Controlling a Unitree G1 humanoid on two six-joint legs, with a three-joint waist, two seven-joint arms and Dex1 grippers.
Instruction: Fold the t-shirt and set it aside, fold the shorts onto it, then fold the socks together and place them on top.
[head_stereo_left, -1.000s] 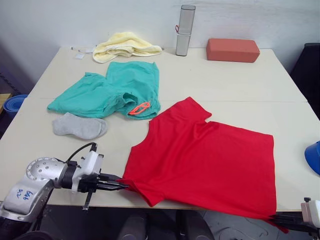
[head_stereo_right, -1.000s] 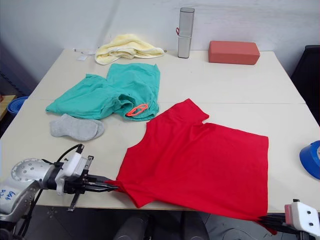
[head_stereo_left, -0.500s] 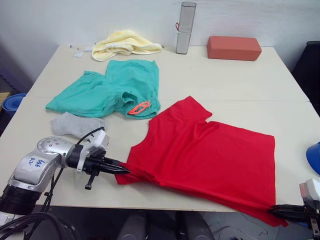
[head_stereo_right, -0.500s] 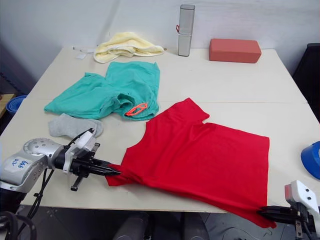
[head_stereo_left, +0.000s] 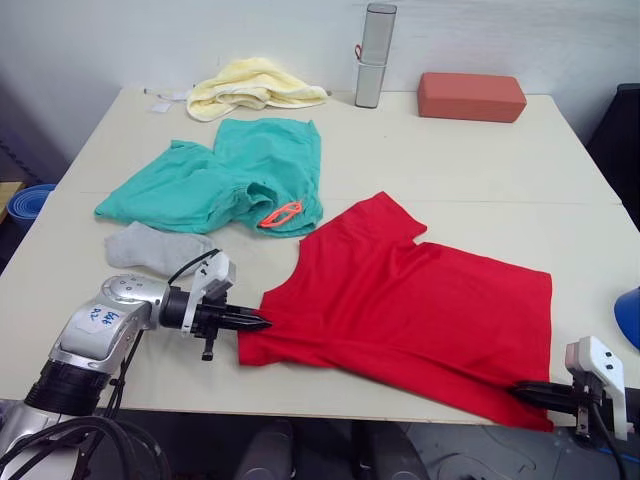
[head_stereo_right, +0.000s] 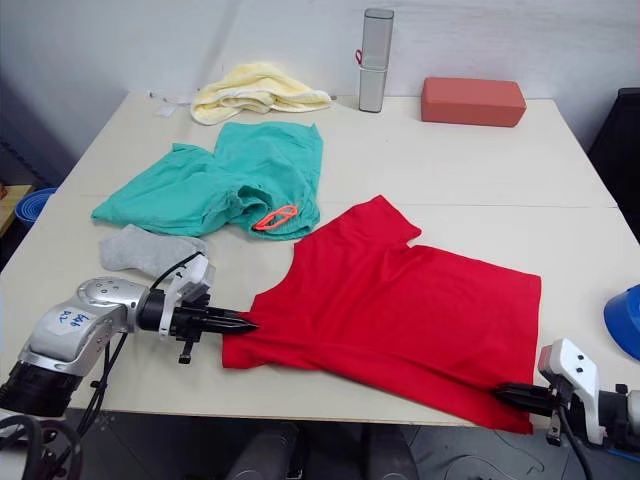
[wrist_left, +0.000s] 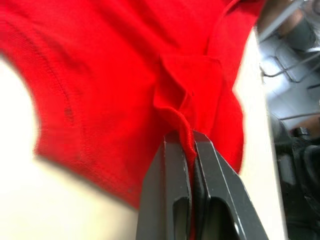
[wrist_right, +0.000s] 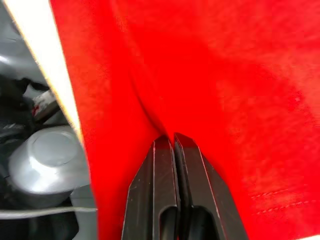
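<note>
both claws pinched on the red tee at the near edge

we've got the t-shirt (head_stereo_left: 410, 310) spread flat on the table (head_stereo_left: 470, 160), near-right part, its side edge at the table's front edge. left gripper (head_stereo_left: 262, 323) is clamped narrow on the tee's near-left corner; wrist view shows a small fold of red cloth nipped btwn the fingers (wrist_left: 172, 165). right gripper (head_stereo_left: 517, 390) is closed tight on the near-right corner, at the table lip; fingers (wrist_right: 162, 160) pressed together w/ cloth in them.

around it: shorts (head_stereo_left: 225, 180) lie crumpled to the left and farther back, orange drawstring loop (head_stereo_left: 279, 215) just beside the tee's sleeve but apart from it. socks (head_stereo_left: 155, 248) sit just behind the left arm, close to it. yellow towel (head_stereo_left: 252, 85), grey cylinder (head_stereo_left: 375, 55) and red block (head_stereo_left: 471, 96) along the far edge, well apart from the tee.
</note>
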